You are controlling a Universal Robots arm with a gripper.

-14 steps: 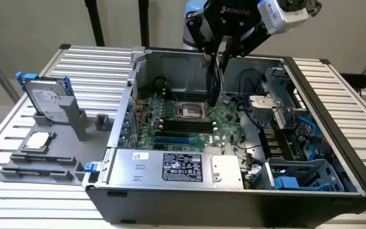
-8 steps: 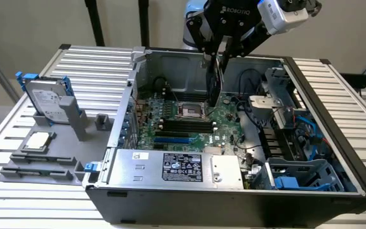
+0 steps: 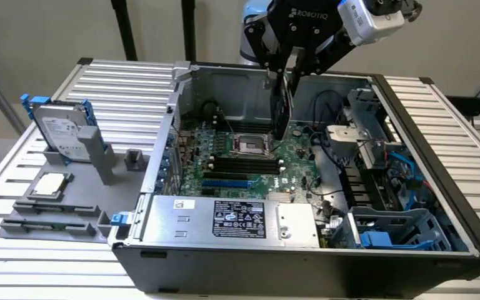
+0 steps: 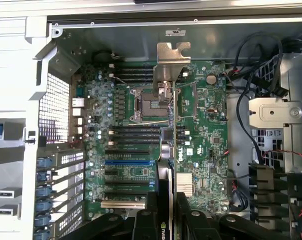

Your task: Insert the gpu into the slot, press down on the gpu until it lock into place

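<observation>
exterior view's left: silver hard drive (image 3: 59, 131), upright in a grey plastic stand (image 3: 98, 156), not task. lower centre: silver-labelled power supply box (image 3: 227, 219). just above it, mid frame: long narrow bright-blue plastic slot (image 3: 224, 185) on the green motherboard (image 3: 294, 165), nothing in it. upper centre: thin flat black gpu (image 3: 281, 109), standing on edge over the cpu socket (image 3: 250, 145) area, up and right of the slot in frame, not seated. top centre: black two-finger gripper (image 3: 289, 69) clamped on the gpu's upper edge, one finger on each flat face.

handling, my guess: light and stiff but fragile, since it's a circuit board with a contact edge. grip the flat shroud faces, keep off the contact edge. matte shroud, probably not slippery.

looks: dark matte shroud, bent shiny metal bracket (image 4: 173, 52) at one end, logo near the fingers.
</observation>
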